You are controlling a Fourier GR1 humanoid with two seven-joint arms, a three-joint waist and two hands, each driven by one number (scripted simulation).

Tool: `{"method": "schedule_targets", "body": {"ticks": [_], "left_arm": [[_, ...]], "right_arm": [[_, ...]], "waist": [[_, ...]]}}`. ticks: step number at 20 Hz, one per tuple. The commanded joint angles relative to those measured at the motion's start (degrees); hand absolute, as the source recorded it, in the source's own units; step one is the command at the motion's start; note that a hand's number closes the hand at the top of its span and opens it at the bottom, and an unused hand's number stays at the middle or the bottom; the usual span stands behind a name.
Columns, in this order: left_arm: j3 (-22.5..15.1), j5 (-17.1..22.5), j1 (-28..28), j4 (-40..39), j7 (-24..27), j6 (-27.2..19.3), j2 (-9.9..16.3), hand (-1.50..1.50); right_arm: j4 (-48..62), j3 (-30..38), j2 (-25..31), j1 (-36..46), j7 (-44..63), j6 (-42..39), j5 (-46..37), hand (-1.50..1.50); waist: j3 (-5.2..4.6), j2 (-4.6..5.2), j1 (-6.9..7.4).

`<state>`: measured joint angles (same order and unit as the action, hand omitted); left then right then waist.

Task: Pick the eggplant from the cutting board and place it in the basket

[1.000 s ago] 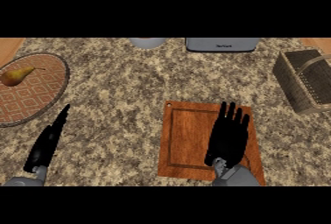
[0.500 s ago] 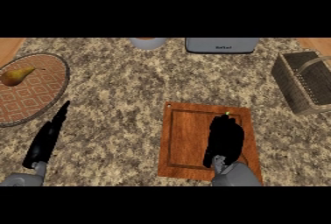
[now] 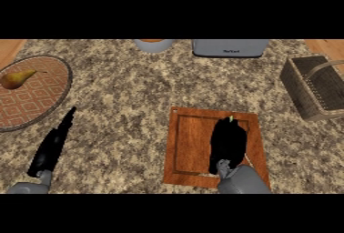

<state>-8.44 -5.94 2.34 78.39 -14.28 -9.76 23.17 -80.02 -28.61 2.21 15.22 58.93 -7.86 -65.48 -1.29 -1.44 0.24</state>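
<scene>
Curled since earlier, right robot hand (image 3: pixel 227 144) covers the eggplant (image 3: pixel 230 121) on the cutting board (image 3: pixel 191 145).

speckled granite counter (image 3: pixel 148 95); wooden edges

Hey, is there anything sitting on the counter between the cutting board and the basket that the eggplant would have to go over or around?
Nothing visible does. The right hand covers the eggplant on the cutting board, and only bare counter lies between the board and the basket at the right edge.
</scene>
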Motion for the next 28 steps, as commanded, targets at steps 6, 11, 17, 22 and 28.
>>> {"method": "schedule_targets", "body": {"ticks": [6,11,17,22,28], "left_arm": [[2.23,0.38,-0.67,-0.98,0.16,0.43,0.59,0.00],[3.40,1.14,-2.97,-0.03,0.87,-0.55,0.62,0.00],[3.74,1.18,-3.61,0.22,0.78,-0.79,0.55,0.00],[3.80,1.00,-3.71,1.39,0.20,-0.14,1.41,0.00],[1.84,-0.39,-3.93,2.75,0.61,0.12,0.26,0.00]], "right_arm": [[-8.39,7.59,20.54,-5.77,-19.32,0.71,6.66,1.50],[-8.99,19.23,33.75,-6.80,-34.28,1.83,15.77,1.50],[-5.50,37.45,47.29,-6.04,-54.63,3.72,30.13,1.50],[3.62,52.67,56.67,-5.52,-70.37,2.09,40.87,1.50],[20.47,66.09,68.22,-4.44,-87.10,-4.59,48.15,1.50]], "waist": [[1.36,1.15,-2.82],[1.72,0.81,-4.89],[1.66,0.73,-5.01],[1.63,0.88,-3.68],[1.47,1.40,-1.07]]}}
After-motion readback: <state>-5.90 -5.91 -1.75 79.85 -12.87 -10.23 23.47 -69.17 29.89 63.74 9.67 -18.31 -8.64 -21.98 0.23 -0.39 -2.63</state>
